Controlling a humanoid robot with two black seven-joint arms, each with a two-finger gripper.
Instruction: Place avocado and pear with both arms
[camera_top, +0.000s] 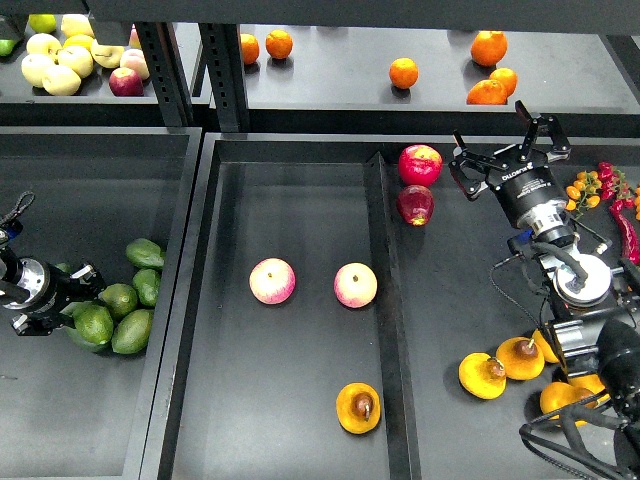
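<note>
Premises resemble a shop produce display: dark shelving with divided black trays (300, 440), oranges (403, 72) sorted above the right gripper (492, 150), green fruit (120, 300) piled beside the left gripper (75, 290).

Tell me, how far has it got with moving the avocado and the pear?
One pear already lies in the middle tray, beside two pink apples. The left claw is down among the pile of avocados, though whether it grips one is unclear. The right claw hangs open and empty. No avocado is in the tray yet.
</note>
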